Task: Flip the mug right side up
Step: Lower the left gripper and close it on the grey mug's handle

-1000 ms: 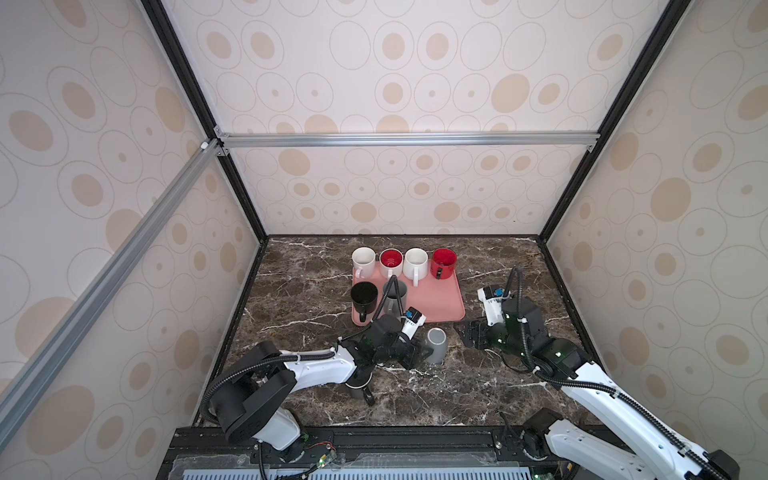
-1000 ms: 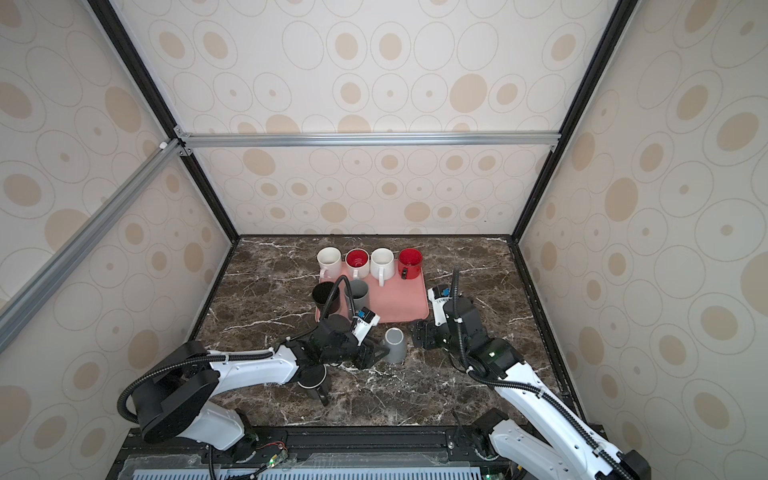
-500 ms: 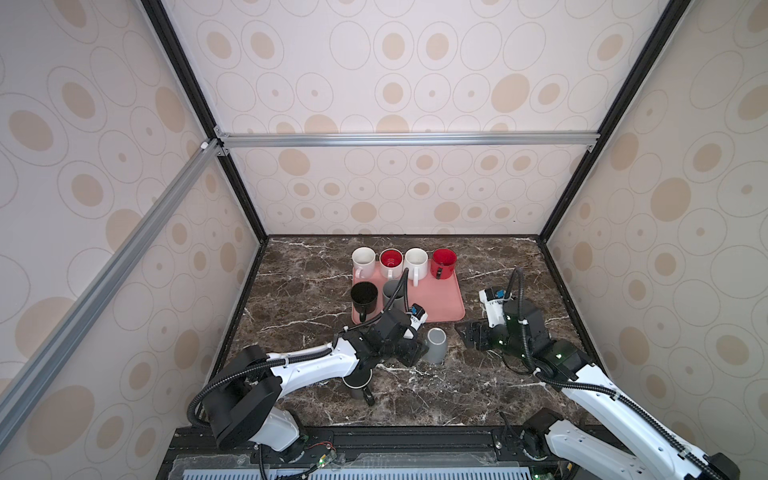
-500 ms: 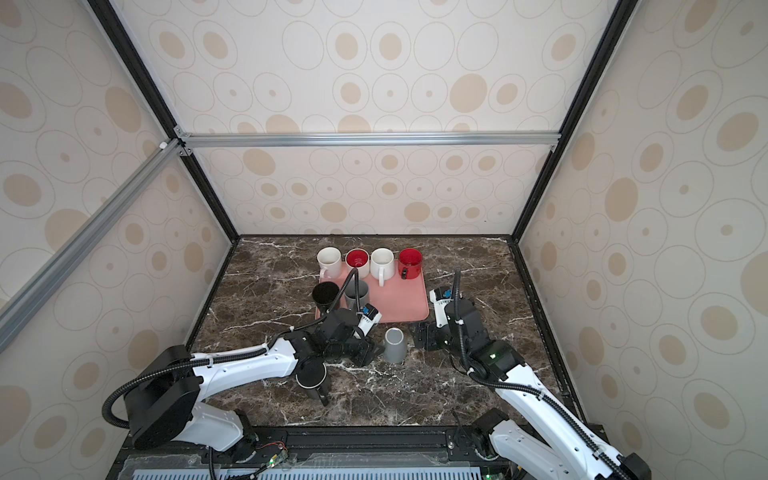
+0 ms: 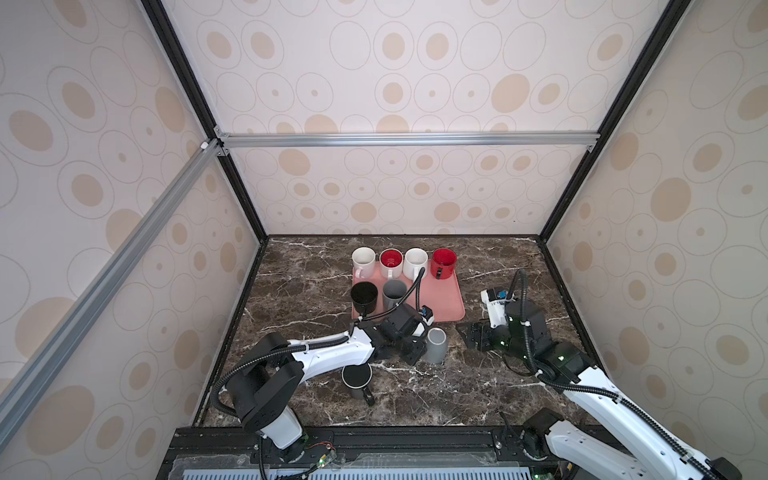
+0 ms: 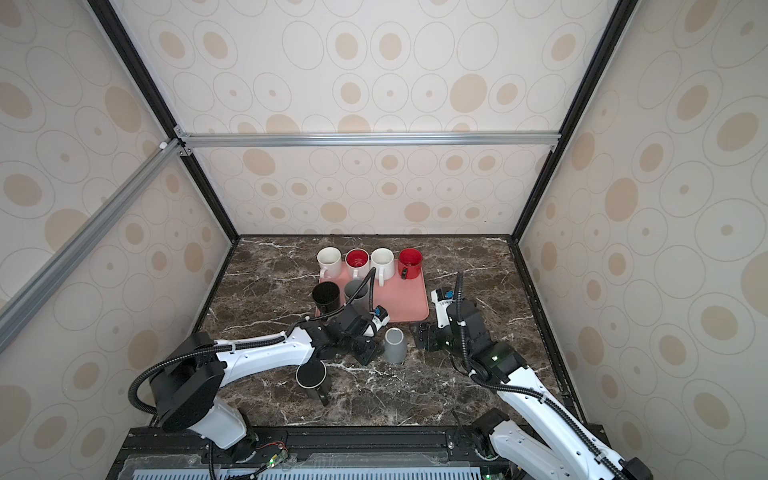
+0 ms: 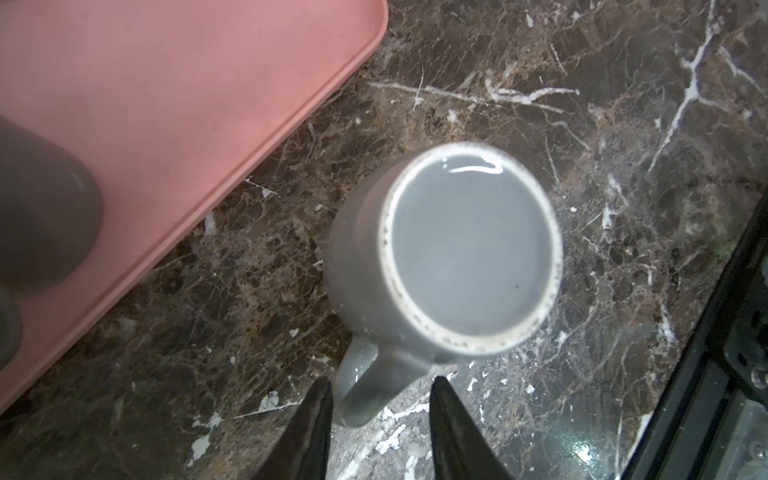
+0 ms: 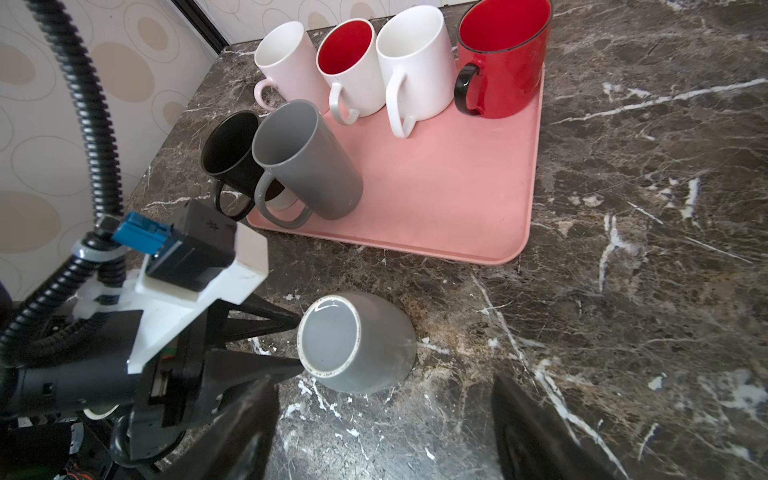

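The grey mug (image 5: 435, 345) (image 6: 394, 345) stands upside down on the marble table, just in front of the pink tray. Its white-ringed base (image 7: 465, 249) faces up. Its handle (image 7: 365, 386) points toward my left gripper (image 7: 380, 384) (image 5: 417, 353) (image 6: 368, 353). The jaws straddle that handle: one finger (image 7: 318, 415) touches it, and a gap remains at the other. My right gripper (image 8: 384, 386) (image 5: 469, 334) (image 6: 424, 338) is wide open on the mug's other side, a short way off, holding nothing. The right wrist view shows the mug (image 8: 357, 345) between both grippers.
The pink tray (image 5: 451, 305) (image 8: 457, 187) holds several upright mugs: white and red ones along the back, a black one (image 5: 364, 294) and a grey one (image 5: 394, 293) at its front left. Another black mug (image 5: 356, 377) stands on the table under my left arm.
My left gripper has shifted slightly at the grey mug and its jaws have narrowed around the handle. The right arm and the mug have not moved.
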Controlling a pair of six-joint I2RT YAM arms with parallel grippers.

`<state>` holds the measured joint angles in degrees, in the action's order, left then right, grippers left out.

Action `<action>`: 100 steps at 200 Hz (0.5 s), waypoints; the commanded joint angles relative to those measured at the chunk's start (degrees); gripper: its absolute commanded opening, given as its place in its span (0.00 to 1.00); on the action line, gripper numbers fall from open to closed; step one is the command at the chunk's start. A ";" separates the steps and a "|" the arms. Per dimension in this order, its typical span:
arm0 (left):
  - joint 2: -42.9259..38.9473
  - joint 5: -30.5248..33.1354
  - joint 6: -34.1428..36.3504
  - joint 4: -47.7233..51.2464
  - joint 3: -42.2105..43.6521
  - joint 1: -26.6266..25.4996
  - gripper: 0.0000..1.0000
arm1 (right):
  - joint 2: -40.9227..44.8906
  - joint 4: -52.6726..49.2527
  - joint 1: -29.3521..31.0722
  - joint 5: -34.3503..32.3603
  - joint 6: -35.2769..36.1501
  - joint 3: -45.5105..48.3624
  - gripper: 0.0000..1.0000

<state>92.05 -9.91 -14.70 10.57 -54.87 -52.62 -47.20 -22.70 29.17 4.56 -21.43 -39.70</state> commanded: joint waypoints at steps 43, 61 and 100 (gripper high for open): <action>1.95 1.63 5.28 -0.03 -2.83 -1.31 0.35 | 1.00 1.05 -0.52 0.65 -0.28 0.98 0.82; 2.17 2.51 6.01 -0.65 -2.78 -1.77 0.34 | 0.96 1.29 -0.65 0.87 -0.50 1.21 0.83; 2.08 4.46 7.58 -2.37 -2.49 -2.29 0.27 | 0.84 1.48 -0.83 0.89 -0.72 1.38 0.82</action>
<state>93.97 -7.09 -10.22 10.09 -55.77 -54.11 -46.85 -21.78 28.80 4.99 -21.65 -39.51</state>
